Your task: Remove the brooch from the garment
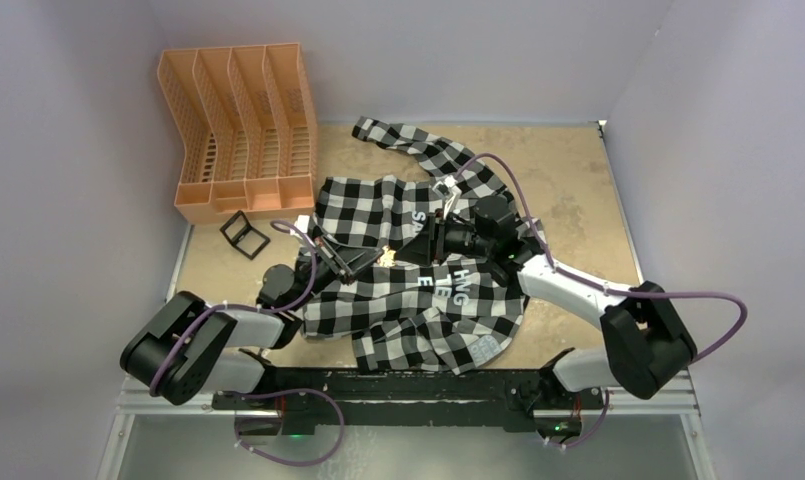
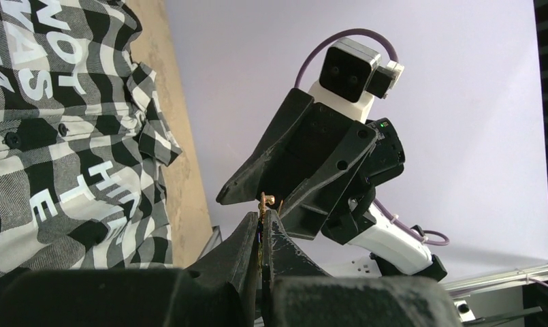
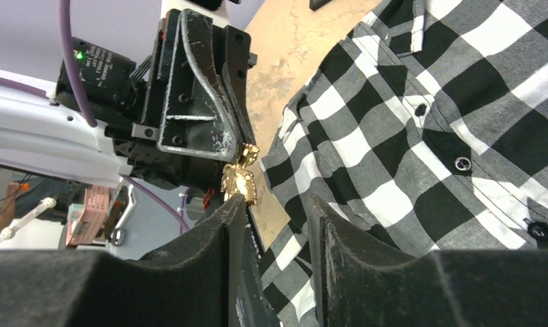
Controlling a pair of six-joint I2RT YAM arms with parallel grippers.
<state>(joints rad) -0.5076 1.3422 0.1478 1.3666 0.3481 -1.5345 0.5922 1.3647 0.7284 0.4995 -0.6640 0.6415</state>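
Gold brooch (image 2: 266, 200) pinched at tips of left fingers (image 2: 282, 248), shut tight, held up and prob. clear of garment (image 2: 67, 150). Beside it right fingers (image 3: 210, 238) half-open, empty. Tiny, light, stiff, slippery metal w/ sharp pin: grip body flat-on.

It was a robot lab or test cell, not a home: plain pale walls (image 1: 68, 120) closed the beige tabletop (image 1: 568, 190) on 3 sides. The left arm (image 1: 208, 345) & right arm (image 1: 598, 300) were bolted to a black rail (image 1: 398, 385), w/ purple cables (image 1: 713, 310).
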